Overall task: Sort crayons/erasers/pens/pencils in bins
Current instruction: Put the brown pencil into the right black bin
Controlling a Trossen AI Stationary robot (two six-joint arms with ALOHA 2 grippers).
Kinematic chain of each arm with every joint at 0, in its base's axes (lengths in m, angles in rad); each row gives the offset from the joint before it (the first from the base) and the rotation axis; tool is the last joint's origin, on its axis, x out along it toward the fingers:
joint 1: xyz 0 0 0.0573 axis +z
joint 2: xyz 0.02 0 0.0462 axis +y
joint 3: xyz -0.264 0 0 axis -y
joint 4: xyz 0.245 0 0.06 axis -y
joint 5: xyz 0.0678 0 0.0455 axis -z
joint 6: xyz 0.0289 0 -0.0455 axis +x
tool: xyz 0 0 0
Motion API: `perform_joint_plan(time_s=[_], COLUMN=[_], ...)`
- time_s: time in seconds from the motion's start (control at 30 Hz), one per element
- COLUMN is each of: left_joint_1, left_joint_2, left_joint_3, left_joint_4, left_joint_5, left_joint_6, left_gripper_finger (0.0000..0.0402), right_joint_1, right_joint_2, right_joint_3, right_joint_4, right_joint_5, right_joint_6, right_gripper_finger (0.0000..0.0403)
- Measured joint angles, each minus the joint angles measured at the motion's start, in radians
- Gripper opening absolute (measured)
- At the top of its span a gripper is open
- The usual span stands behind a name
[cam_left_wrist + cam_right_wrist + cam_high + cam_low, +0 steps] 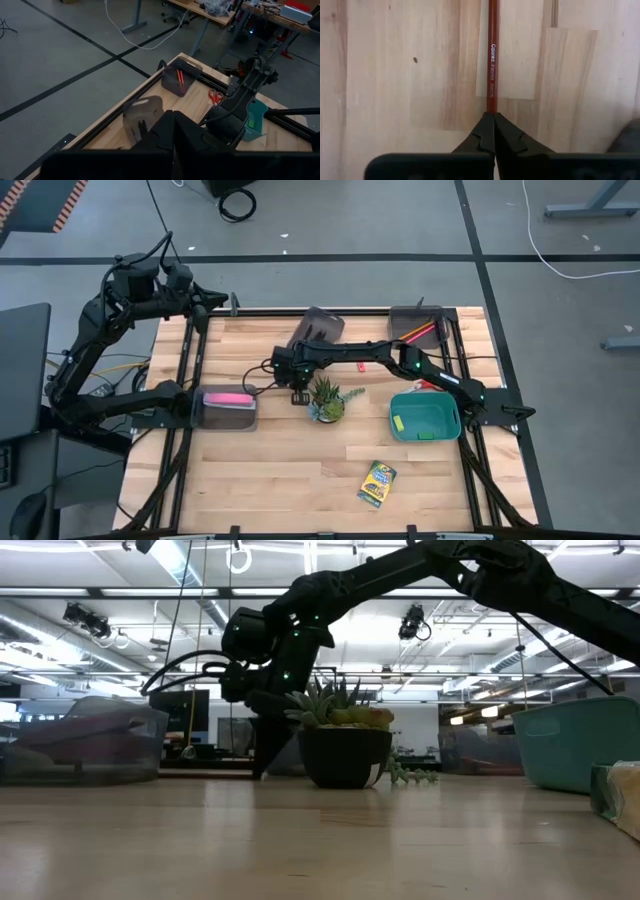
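Observation:
My right gripper [298,395] reaches across the table's middle and points down beside the small potted plant [326,400]; it is shut on a red-brown coloured pencil [492,55]. My left gripper [220,300] is shut and empty, raised over the far left corner. The crayon box [377,483] lies flat near the front edge. The far right grey bin [405,320] holds red and orange pencils [422,332]. The teal bin [393,412] holds a yellow-green eraser [399,423]. The left grey bin [205,410] holds a long pink bar [230,397]. My right gripper pinches the pencil near one end [492,106] between its two fingertips. The fingers come from above, pointing down at the table. The pencil runs straight on ahead of the fingertips over the wood; whether it lies on the table or is just clear, I cannot tell.
A darker grey bin [318,328] stands at the far middle. Red-handled scissors [215,96] lie by the right arm, and a small red piece [362,365] lies on the wood under it. The plant pot [343,755] stands right beside the right gripper [260,768].

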Motion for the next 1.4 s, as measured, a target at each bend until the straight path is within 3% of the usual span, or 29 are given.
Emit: perform_joint_plan(time_s=[0.23,0.57,0.8,1.03,1.2,1.4], left_joint_1=[0.0,0.0,0.0,0.0,0.0,0.0], left_joint_2=[0.0,0.001,0.001,0.001,0.001,0.002], left_joint_3=[0.0,0.0,0.0,0.0,0.0,0.0], left_joint_4=[0.0,0.001,0.004,0.014,0.021,0.039], left_joint_5=[0.0,0.0,0.0,0.0,0.0,0.0], left_joint_6=[0.001,0.002,0.002,0.001,0.001,0.003], left_gripper_finger=[0.0008,0.0006,0.0012,0.0014,0.0017,0.0007], right_joint_1=[-0.007,-0.027,-0.042,-0.048,-0.049,-0.06], right_joint_2=[-0.004,-0.001,-0.057,-0.082,-0.12,-0.133], right_joint_3=[0.004,0.122,0.123,0.122,0.123,0.084], right_joint_4=[-0.008,-0.069,-0.067,-0.088,-0.222,-0.363], right_joint_5=[0.001,0.002,-0.001,-0.007,-0.067,-0.041], right_joint_6=[-0.002,0.041,0.051,0.094,0.241,0.212], right_gripper_finger=[0.0004,0.0002,0.0003,0.0042,0.0067,0.0075])
